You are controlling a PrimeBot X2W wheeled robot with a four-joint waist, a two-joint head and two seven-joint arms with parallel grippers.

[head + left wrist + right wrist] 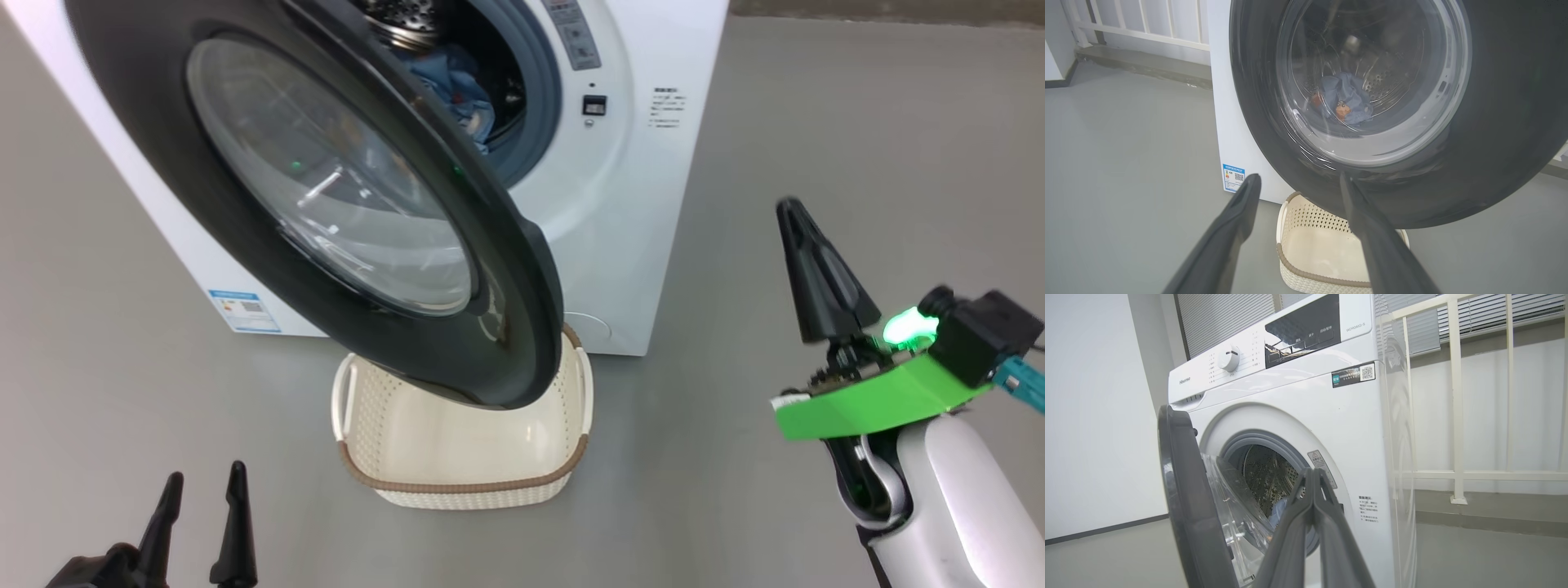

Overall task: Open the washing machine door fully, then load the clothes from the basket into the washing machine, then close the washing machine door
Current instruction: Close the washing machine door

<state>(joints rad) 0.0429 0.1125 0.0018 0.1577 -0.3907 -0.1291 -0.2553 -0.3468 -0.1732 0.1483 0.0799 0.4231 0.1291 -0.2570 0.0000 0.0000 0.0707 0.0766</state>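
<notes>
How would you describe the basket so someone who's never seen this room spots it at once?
Find the big white washing machine, its round black-rimmed door swung open. On the grey floor right below the door's lower edge sits the basket. It is the one small cream-white perforated box there, with a brown woven-look rim and white side handles.

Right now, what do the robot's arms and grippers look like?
The left gripper and right gripper each have two long, tapering black fingers. Behind the right one: a bright green bracket, a glowing green light, a teal plug, a white forearm.
</notes>
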